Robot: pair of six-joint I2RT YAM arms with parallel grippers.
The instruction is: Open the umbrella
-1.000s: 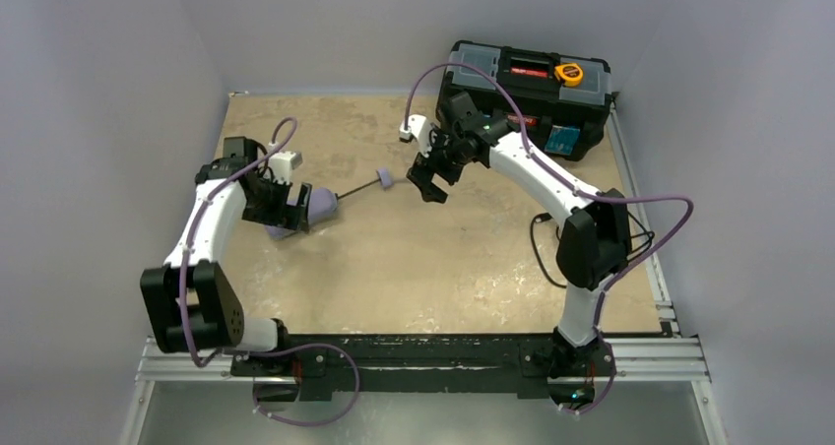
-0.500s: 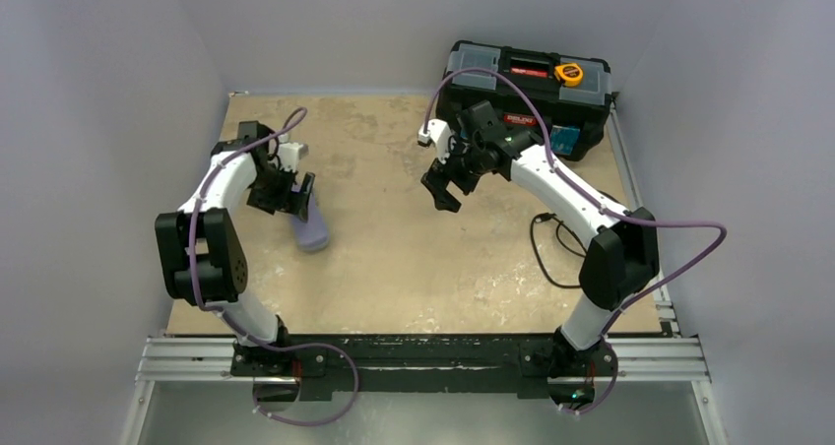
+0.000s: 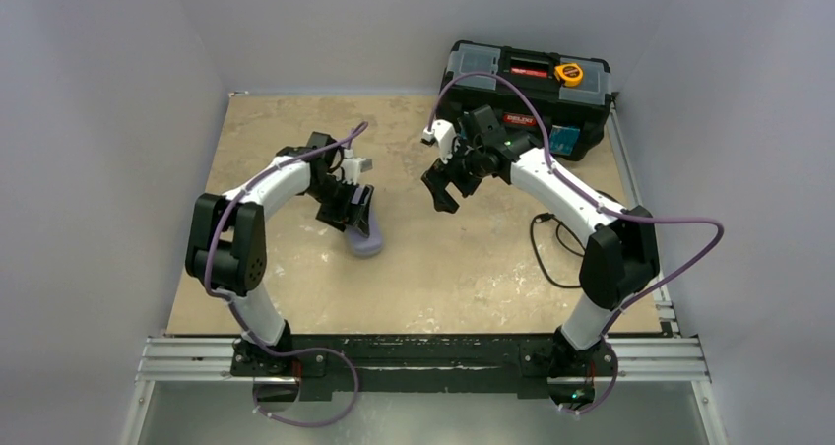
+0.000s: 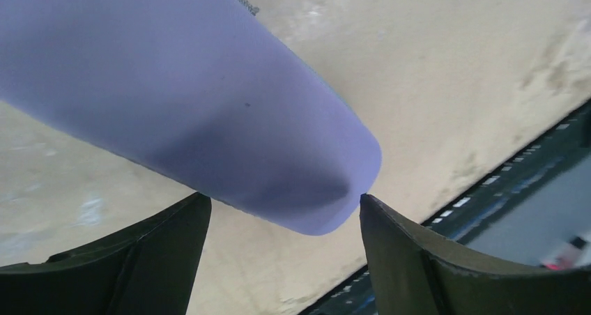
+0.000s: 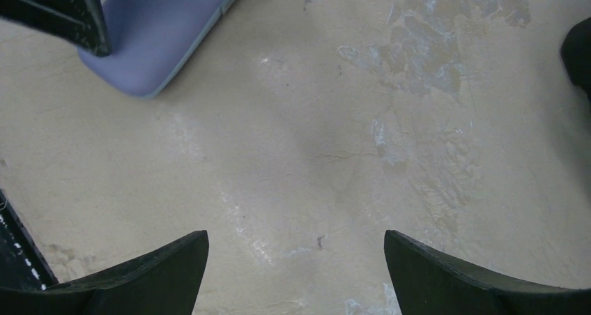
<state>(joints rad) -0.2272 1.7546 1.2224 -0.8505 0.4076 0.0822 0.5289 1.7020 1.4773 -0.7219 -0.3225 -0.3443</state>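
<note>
Lavender case [image 3: 367, 241] now lies left of centre on the tan worktop [image 3: 295, 130]. A second ago it sat by the left edge with a thin shaft and knob pointing right; neither shows now. The left claw [image 3: 357, 219] has swung in with it. Its fingers [image 4: 139, 259] straddle the case's rounded end, tips at its edges, and whether they clamp it I cannot tell. The right claw [image 5: 296, 237] has drawn back a little to the right. It hangs over the worktop with fingers wide apart, holding nothing, near the case but not touching it.

Open surface runs along the left edge, the far edge and the near rail. Toward the right edge a black cable [image 3: 540, 253] loops on the surface. A black toolbox [image 3: 522, 110] with a yellow tape measure [image 3: 569, 72] on its lid stands at the far right corner.

The case is smooth and oval with a pale seam along its rim, and it looks shut. The umbrella itself cannot be made out, so I cannot tell whether it sits inside.
</note>
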